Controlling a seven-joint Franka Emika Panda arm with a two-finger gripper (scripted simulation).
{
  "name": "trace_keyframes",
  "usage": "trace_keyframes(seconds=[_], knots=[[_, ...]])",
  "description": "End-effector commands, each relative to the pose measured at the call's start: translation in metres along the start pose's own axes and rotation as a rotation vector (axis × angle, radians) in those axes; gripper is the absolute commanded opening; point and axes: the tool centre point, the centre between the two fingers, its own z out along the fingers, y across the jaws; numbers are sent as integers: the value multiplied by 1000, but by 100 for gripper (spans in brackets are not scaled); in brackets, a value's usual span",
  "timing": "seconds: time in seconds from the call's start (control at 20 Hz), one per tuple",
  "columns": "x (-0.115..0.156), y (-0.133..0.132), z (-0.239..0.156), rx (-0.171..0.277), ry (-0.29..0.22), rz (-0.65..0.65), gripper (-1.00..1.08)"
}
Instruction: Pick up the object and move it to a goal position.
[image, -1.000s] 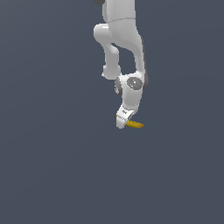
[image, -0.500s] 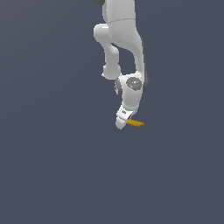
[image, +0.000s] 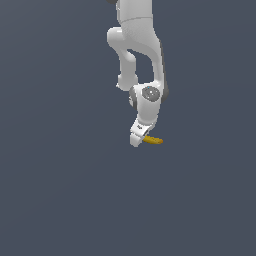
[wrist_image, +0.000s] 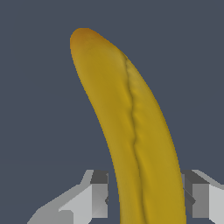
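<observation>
The yellow banana (image: 153, 141) lies at the arm's lower end, sticking out toward the exterior view's right. In the wrist view the banana (wrist_image: 131, 113) fills the middle, with its brownish tip pointing away. My gripper (image: 137, 139) is down at the banana's near end. In the wrist view my gripper (wrist_image: 146, 199) has one finger on each side of the banana, with a gap between the left pad and the banana. The part of the banana between the jaws is hidden in the exterior view.
The white arm (image: 140, 55) reaches down from the top of the exterior view. The ground (image: 60, 190) is a plain dark grey-blue surface with nothing else on it.
The arm and banana have barely shifted; the banana sits perhaps slightly higher in the exterior view than one second ago.
</observation>
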Motion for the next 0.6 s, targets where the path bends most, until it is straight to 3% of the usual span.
trace_keyframes(seconds=[0.0,0.55], knots=[[-6,9,-10,-2,2,1,-100],[-56,71,-84,0,2,0,-100]])
